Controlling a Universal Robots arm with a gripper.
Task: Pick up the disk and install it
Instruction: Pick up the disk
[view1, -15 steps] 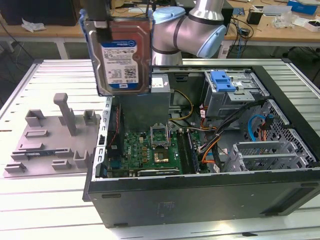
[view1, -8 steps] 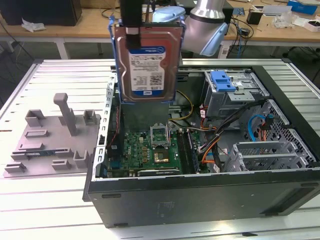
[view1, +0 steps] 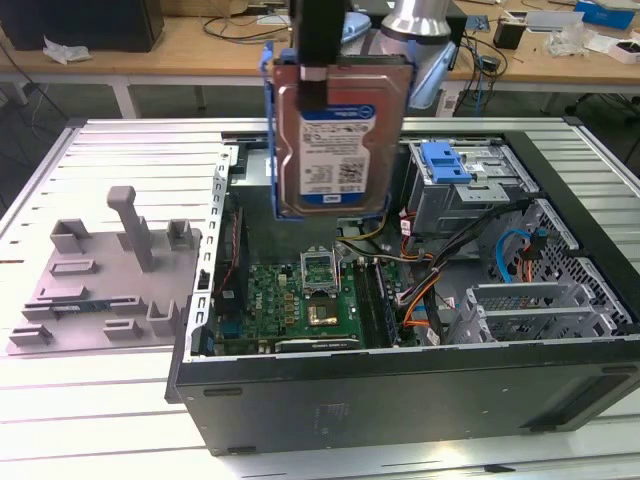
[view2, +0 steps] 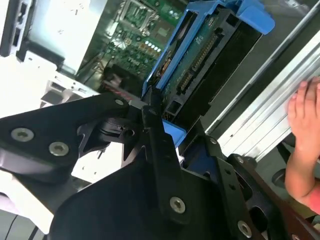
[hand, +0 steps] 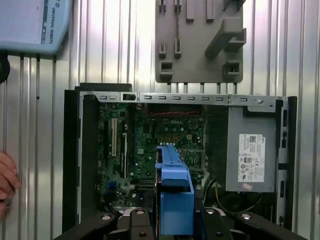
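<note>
The disk (view1: 335, 150), a silver hard drive with a white-and-blue label in a blue carrier rail, hangs upright above the open computer case (view1: 400, 390). My gripper (view1: 318, 85) is shut on its upper end, with one black finger over the label side. In the second wrist view the disk's (view2: 205, 60) connector edge faces up toward the gripper (view2: 152, 117) and camera, beside the fingers. In the first wrist view the blue carrier (hand: 174, 192) sticks out between the fingers (hand: 137, 222), above the case interior. The metal drive cage (view1: 470, 185) with a blue latch piece (view1: 445, 160) lies to the exterior view's right of the disk.
A grey plastic fixture (view1: 110, 270) with pegs lies on the slatted table at the exterior view's left. Inside the case are the motherboard (view1: 310, 300), cables and a power supply (hand: 252, 155). A person's hand (view2: 305, 130) rests on the table beside the case.
</note>
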